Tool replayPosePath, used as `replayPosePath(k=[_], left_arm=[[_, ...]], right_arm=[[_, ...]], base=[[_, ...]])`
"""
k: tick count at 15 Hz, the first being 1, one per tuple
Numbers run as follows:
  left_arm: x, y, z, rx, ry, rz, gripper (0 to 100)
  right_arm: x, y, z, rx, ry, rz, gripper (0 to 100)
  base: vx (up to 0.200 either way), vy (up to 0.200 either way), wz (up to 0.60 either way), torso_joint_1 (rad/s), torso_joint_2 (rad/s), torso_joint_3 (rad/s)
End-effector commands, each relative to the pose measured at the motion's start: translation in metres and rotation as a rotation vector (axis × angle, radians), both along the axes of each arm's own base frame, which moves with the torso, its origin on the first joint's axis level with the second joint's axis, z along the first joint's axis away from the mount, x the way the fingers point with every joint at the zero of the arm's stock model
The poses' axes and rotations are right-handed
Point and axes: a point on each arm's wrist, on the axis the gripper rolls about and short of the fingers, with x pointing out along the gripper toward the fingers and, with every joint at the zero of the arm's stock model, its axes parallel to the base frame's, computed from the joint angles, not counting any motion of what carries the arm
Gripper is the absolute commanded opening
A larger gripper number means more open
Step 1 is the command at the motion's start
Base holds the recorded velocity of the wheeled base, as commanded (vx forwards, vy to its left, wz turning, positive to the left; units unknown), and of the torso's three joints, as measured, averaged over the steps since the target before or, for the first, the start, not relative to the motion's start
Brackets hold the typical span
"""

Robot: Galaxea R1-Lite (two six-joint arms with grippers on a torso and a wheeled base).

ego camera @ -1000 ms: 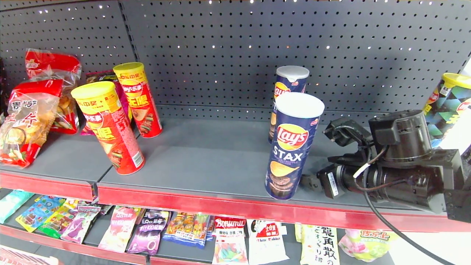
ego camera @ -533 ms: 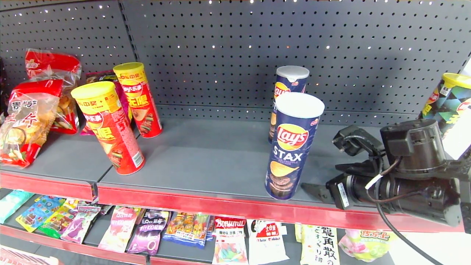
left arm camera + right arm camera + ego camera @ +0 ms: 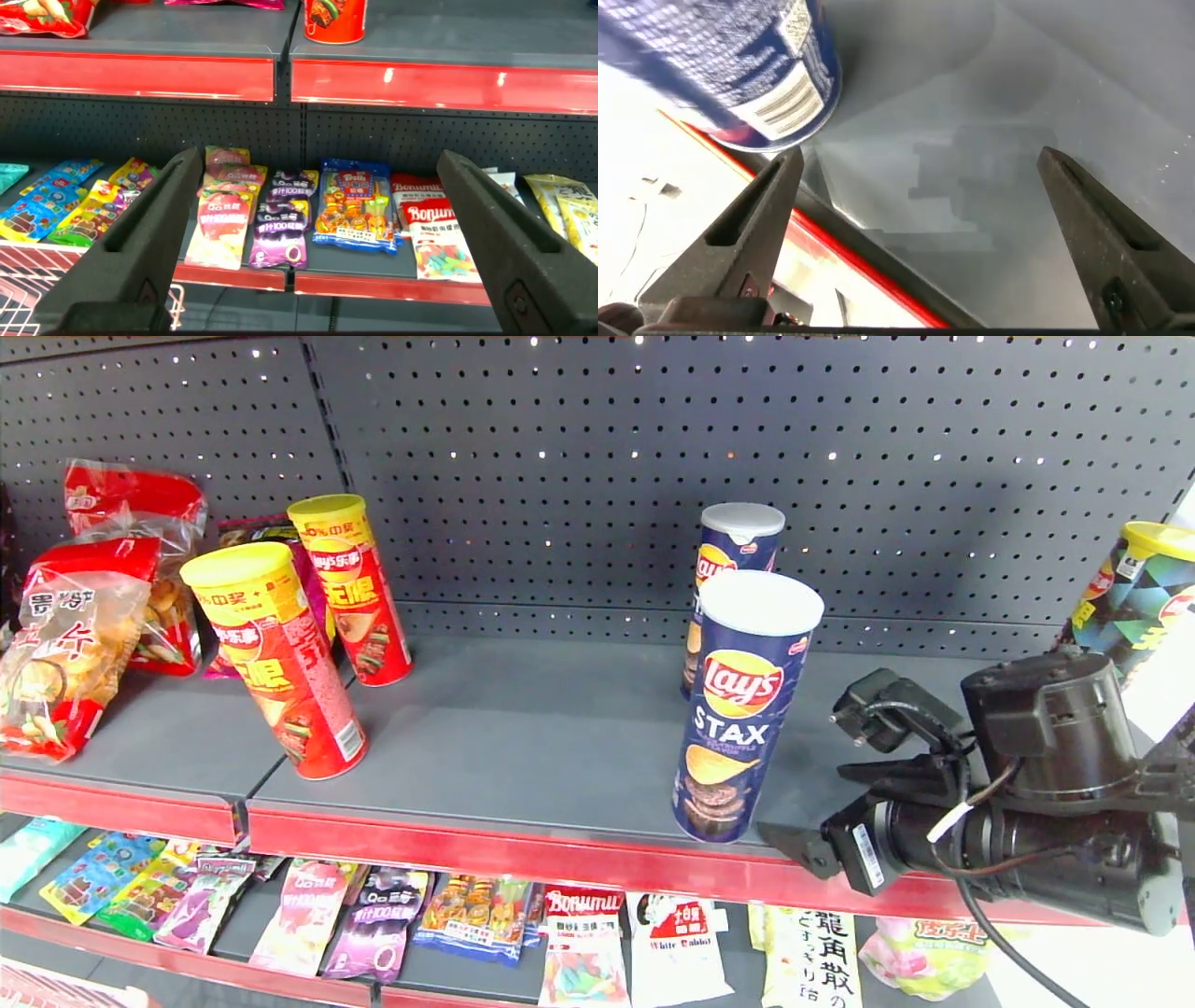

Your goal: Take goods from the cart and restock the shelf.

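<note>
- Left gripper (image 3: 319, 157): fingers spread, empty, low down and facing the candy packets (image 3: 280, 219) that its wrist view shows close up.
- Blue can (image 3: 744, 709): upright at the front edge of the shelf (image 3: 523, 737), so placed, I'd say.
- Right gripper (image 3: 922, 154): spread wide and empty, just beside the can. A further cart trip probably follows.

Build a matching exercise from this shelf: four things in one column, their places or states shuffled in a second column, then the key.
Things
1. front blue chip can
2. front red chip can
3. right hand
4. yellow-lidded patterned can

Places or states
A. open, holding nothing, by the front edge of the shelf
B. far right end of the shelf
C. just in front of a second blue can
D. left part of the shelf, near the snack bags

Pairs: 1-C, 2-D, 3-A, 4-B
</note>
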Motion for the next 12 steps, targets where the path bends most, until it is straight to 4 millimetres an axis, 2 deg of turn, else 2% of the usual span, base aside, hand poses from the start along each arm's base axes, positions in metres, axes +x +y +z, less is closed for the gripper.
replayPosePath(k=[1, 12], left_arm=[[0.0000, 0.0000, 0.0000, -0.001, 0.000, 0.000, 100], [0.0000, 0.0000, 0.0000, -0.001, 0.000, 0.000, 100]], right_arm=[[0.0001, 0.0033, 0.0002, 0.000, -0.001, 0.011, 100], [0.0075, 0.0090, 0.0017, 0.003, -0.005, 0.011, 100]], base=[[0.000, 0.000, 0.00, 0.000, 0.00, 0.000], [0.000, 0.000, 0.00, 0.000, 0.00, 0.000]])
